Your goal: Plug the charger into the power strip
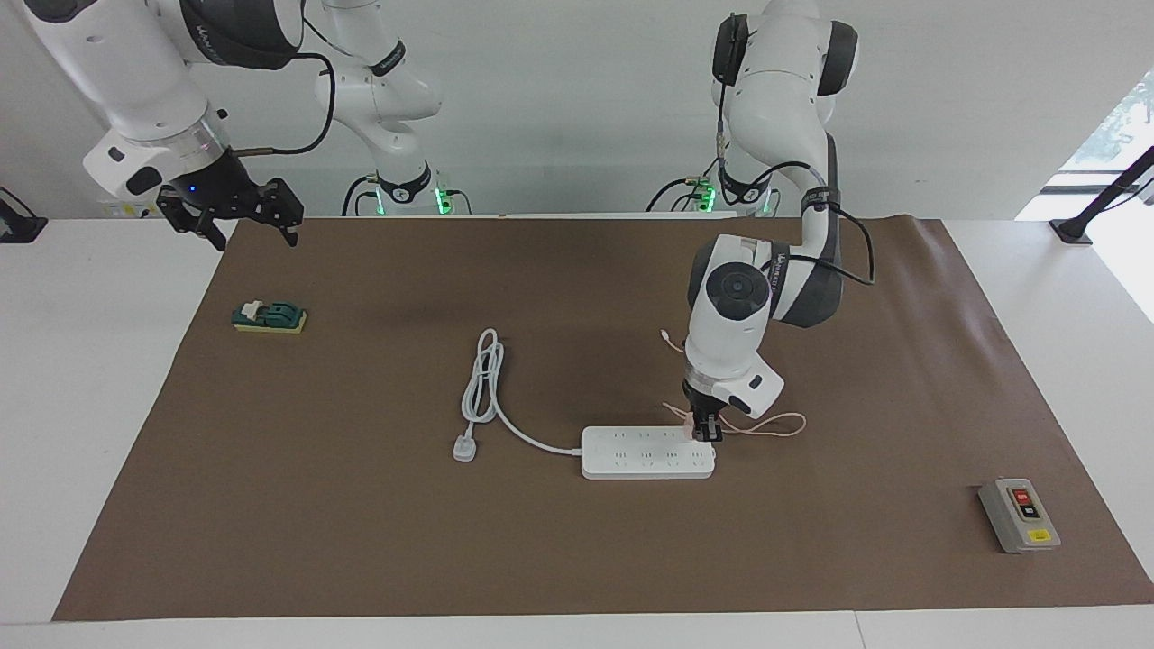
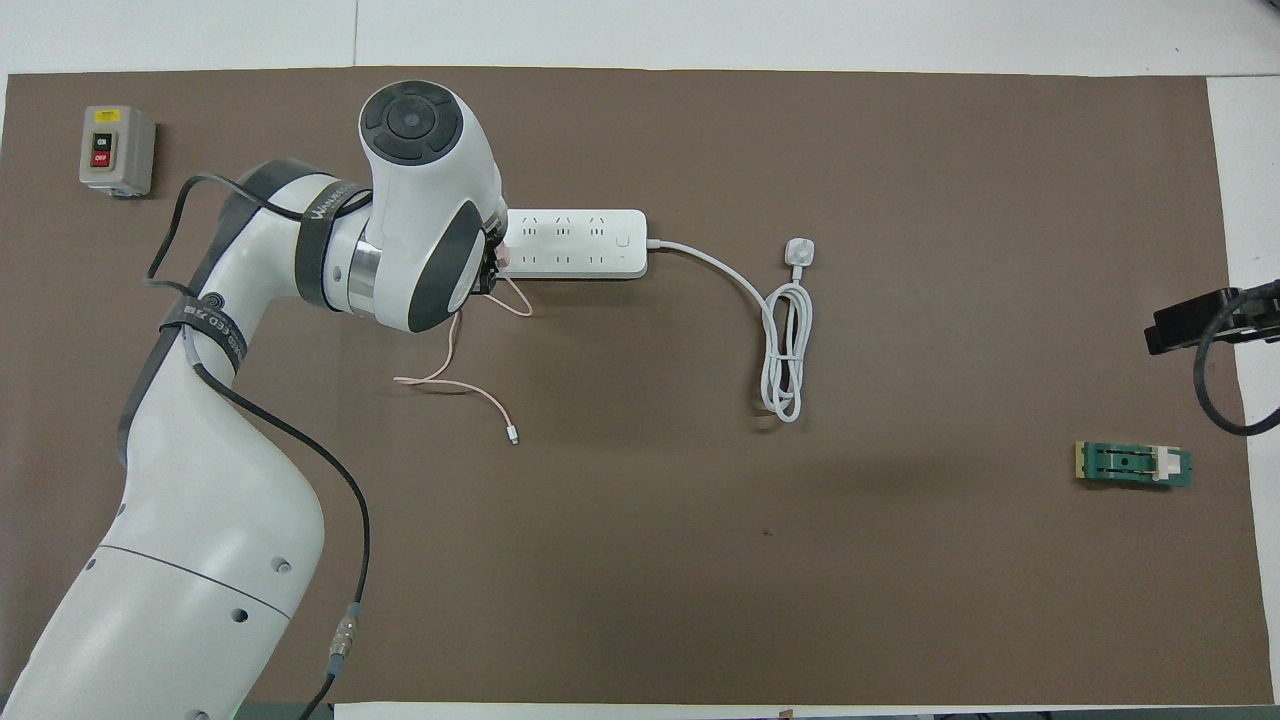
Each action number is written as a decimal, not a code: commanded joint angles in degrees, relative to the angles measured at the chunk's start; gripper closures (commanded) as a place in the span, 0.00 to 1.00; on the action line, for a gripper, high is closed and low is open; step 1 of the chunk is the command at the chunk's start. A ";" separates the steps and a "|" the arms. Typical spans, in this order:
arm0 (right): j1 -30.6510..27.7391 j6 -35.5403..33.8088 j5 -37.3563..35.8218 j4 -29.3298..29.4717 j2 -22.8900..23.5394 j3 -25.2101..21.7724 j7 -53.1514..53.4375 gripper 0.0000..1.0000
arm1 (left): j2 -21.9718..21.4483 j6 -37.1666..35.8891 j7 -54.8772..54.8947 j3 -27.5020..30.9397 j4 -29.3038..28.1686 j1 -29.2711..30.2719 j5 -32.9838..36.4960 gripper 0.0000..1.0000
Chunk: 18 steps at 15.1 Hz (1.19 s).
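Note:
The white power strip [image 1: 645, 453] [image 2: 570, 243] lies flat on the brown mat near the middle of the table. My left gripper [image 1: 708, 433] points straight down, shut on the small pink charger [image 1: 692, 425] [image 2: 503, 258], at the end of the strip toward the left arm's end of the table, on the row nearer the robots. Whether its pins sit in a socket I cannot tell. Its thin pink cable [image 1: 777, 424] [image 2: 450, 382] trails on the mat toward the robots. My right gripper [image 1: 255, 236] waits open, up in the air over the mat's edge.
The strip's thick white cord [image 1: 482, 379] [image 2: 785, 350] lies coiled, ending in a white plug [image 1: 464, 448] [image 2: 800, 250]. A grey box with red and black buttons [image 1: 1019, 514] [image 2: 117, 150] stands toward the left arm's end. A small green part [image 1: 269, 317] [image 2: 1133, 464] lies toward the right arm's end.

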 commanded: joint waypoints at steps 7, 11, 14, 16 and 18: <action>0.18 -0.10 -0.75 -1.31 -1.21 0.01 0.15 0.00 | 2.89 1.19 0.60 0.28 0.67 -0.49 -0.97 1.00; 0.18 -0.10 -0.75 -1.31 -1.21 0.01 0.15 0.00 | 4.47 4.18 0.25 0.28 0.49 -0.58 -0.97 1.00; 0.18 -0.10 -0.75 -1.31 -1.21 0.01 0.15 0.00 | 5.27 4.80 0.51 0.28 0.58 -0.67 -0.97 1.00; 0.18 -0.10 -0.75 -1.31 -1.21 0.01 0.15 0.00 | 4.04 3.92 1.13 0.28 0.67 -0.67 -0.97 1.00; 0.18 -0.10 -0.75 -1.31 -1.21 0.01 0.15 0.00 | 0.62 0.25 2.44 0.11 0.76 -0.23 -1.06 0.99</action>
